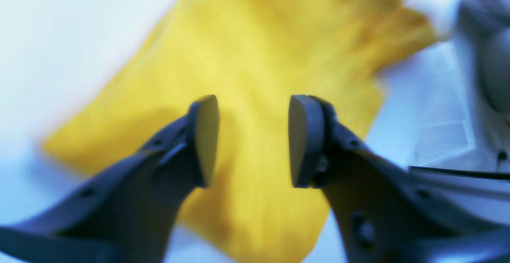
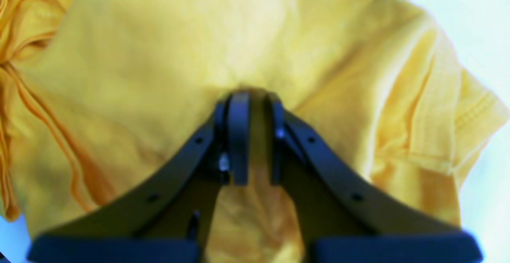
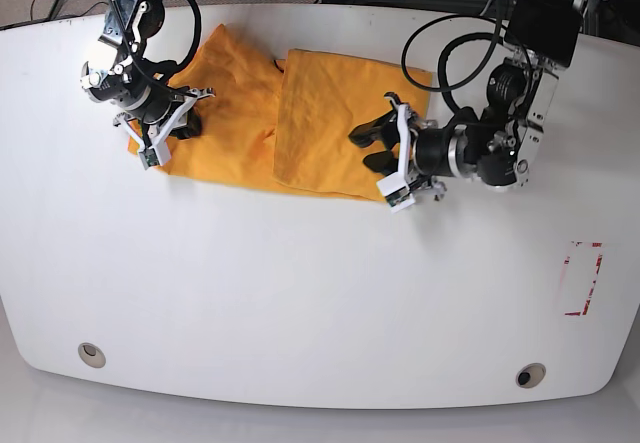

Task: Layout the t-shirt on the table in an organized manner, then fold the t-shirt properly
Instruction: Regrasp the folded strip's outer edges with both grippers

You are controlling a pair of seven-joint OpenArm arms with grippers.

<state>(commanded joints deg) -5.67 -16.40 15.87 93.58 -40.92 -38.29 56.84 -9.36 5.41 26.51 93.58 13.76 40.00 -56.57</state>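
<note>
Up close, the left wrist view shows the left gripper [image 1: 254, 141] with its jaws spread apart and nothing between them, hanging over the blurred shirt [image 1: 247, 59]. White table [image 1: 51, 36] shows to the left of the cloth, and part of a pale arm [image 1: 486, 75] sits at the right edge.

Next, the right wrist view shows the right gripper [image 2: 251, 137] with its jaws drawn close, pinching a raised pucker of the shirt [image 2: 159, 75]. A short sleeve [image 2: 458, 123] lies to the right, with a bunched, darker fold at the far left. Table [image 2: 482, 12] shows past the sleeve.

From the base view, the shirt [image 3: 320, 133] lies on the far half of the table [image 3: 300, 303], partly folded, one panel lapped over the other. The right gripper [image 3: 166, 123] is at its left edge, the left gripper [image 3: 383, 155] over its right edge. Two grommets [image 3: 91, 354] sit near the front edge, and a red-white tape rectangle [image 3: 582, 279] lies well apart at the right.
</note>
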